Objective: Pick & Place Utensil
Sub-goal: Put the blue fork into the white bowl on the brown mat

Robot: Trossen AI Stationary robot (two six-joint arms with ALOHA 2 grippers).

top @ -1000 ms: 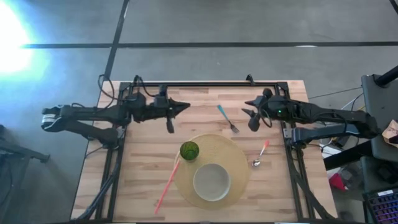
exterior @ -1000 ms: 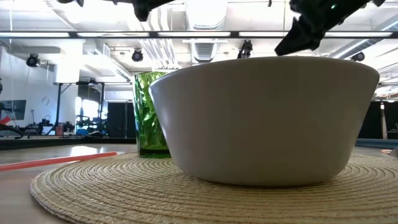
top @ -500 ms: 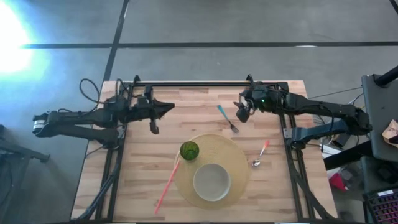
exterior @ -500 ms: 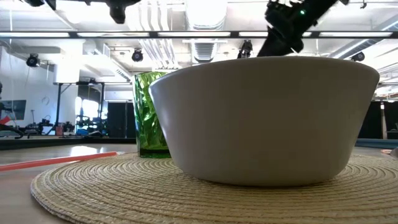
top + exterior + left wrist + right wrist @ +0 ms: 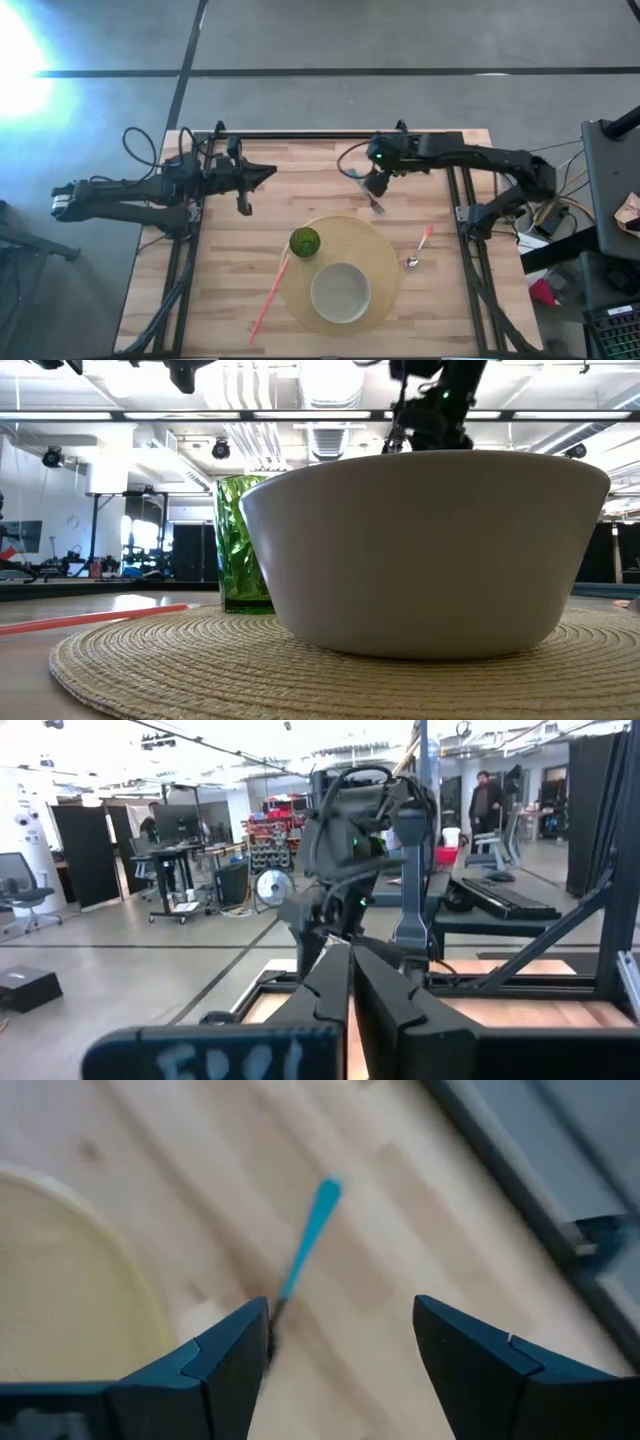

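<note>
A fork (image 5: 376, 205) with a blue handle (image 5: 308, 1250) lies flat on the wooden table, beyond the far edge of the round woven placemat (image 5: 378, 262). My right gripper (image 5: 373, 184) hovers above the fork's handle, open, with the handle showing between its two fingers (image 5: 232, 1352) in the right wrist view; it touches nothing. My left gripper (image 5: 268, 175) waits shut above the table's far left part. A spoon (image 5: 418, 247) with a pink handle lies to the right of the placemat.
On the placemat stand a white bowl (image 5: 341, 292) and a green cup (image 5: 305, 242). A long orange straw (image 5: 269, 297) lies slanting off the placemat's left edge. A black frame rail (image 5: 330, 134) runs along the table's far edge.
My right gripper has swung from the table's right side toward the left, coming over the fork's blue handle and tipping to point down at it. My left gripper has drawn back a little toward the table's left edge.
</note>
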